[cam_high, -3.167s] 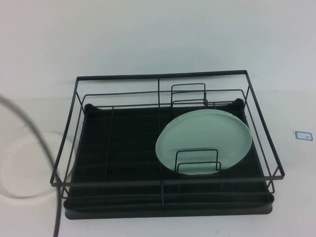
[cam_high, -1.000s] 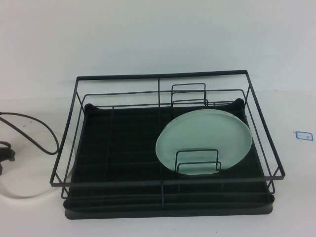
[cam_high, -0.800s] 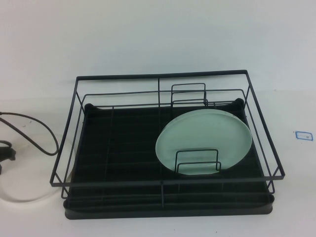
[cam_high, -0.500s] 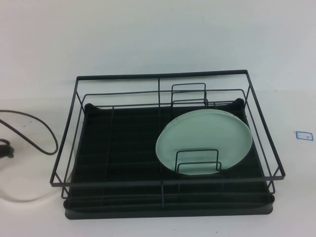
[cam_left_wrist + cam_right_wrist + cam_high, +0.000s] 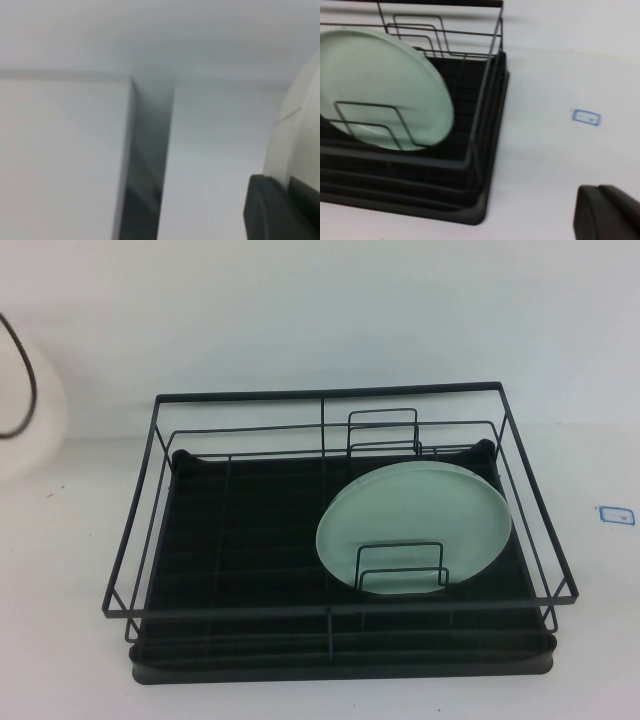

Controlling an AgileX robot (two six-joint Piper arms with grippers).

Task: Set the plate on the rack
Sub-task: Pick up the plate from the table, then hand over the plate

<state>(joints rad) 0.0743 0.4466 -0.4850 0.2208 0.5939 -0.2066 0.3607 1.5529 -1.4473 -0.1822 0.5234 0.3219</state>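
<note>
The white plate [image 5: 28, 425] is off the table, held up at the far left of the high view, left of the black wire rack [image 5: 330, 395]. In the left wrist view my left gripper [image 5: 286, 192] is shut on the plate's rim [image 5: 300, 125], with a dark pad [image 5: 267, 210] on either side. The gripper itself is out of the high view; only its black cable [image 5: 25, 365] shows there. My right gripper [image 5: 607, 212] hangs over the table beside the rack's right side [image 5: 487, 115], and it is out of the high view.
A pale mint-green plate [image 5: 415, 525] leans in the wire loops in the right half of the rack; it also shows in the right wrist view [image 5: 385, 90]. A small blue-outlined marker [image 5: 615, 513] lies on the table right of the rack. A blurred dark bar [image 5: 145, 165] crosses the left wrist view.
The white plate lay flat on the table left of the rack; now it is lifted and higher and further back at the far left. The cable has risen with it.
</note>
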